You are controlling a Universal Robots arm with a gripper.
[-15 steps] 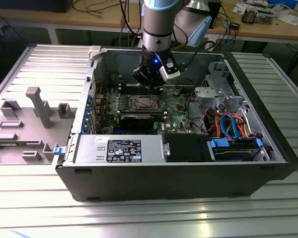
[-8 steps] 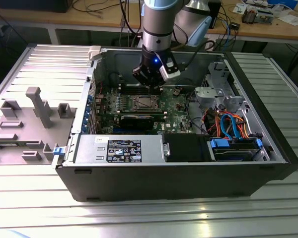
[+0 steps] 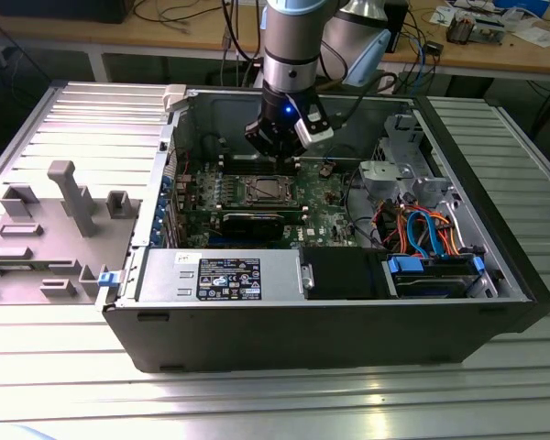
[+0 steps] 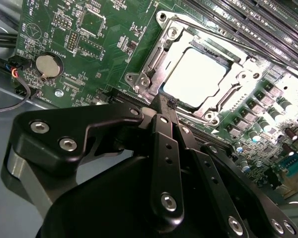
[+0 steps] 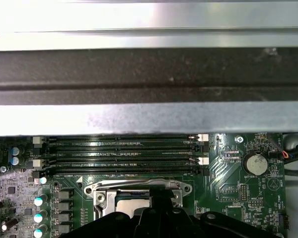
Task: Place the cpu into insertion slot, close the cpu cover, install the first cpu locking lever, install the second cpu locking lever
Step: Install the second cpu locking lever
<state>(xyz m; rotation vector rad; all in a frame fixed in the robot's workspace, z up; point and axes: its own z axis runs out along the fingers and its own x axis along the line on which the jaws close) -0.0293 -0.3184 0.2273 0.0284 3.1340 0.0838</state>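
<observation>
The cpu (image 4: 196,77) lies in the insertion slot (image 4: 165,58) of the green motherboard (image 4: 97,47), its pale metal top showing. The silvery cpu cover (image 4: 219,101) lies flat around it, framing the chip. My gripper (image 4: 165,101) is shut with nothing between its black fingers (image 4: 165,148). Its tip sits right at the socket's edge, at one corner of the cover. In the exterior view the gripper (image 3: 275,148) hangs inside the open computer case, just behind the cpu socket (image 3: 263,191). In the first wrist view the cover (image 5: 139,191) shows just beyond the gripper (image 5: 159,203).
Long black memory slots (image 5: 119,153) run beside the socket, with a coin battery (image 5: 257,163) near them. A long black card (image 3: 252,222) sits in front of the socket. Case walls (image 3: 302,325), a power supply (image 3: 222,275) and coloured cables (image 3: 422,229) surround the board.
</observation>
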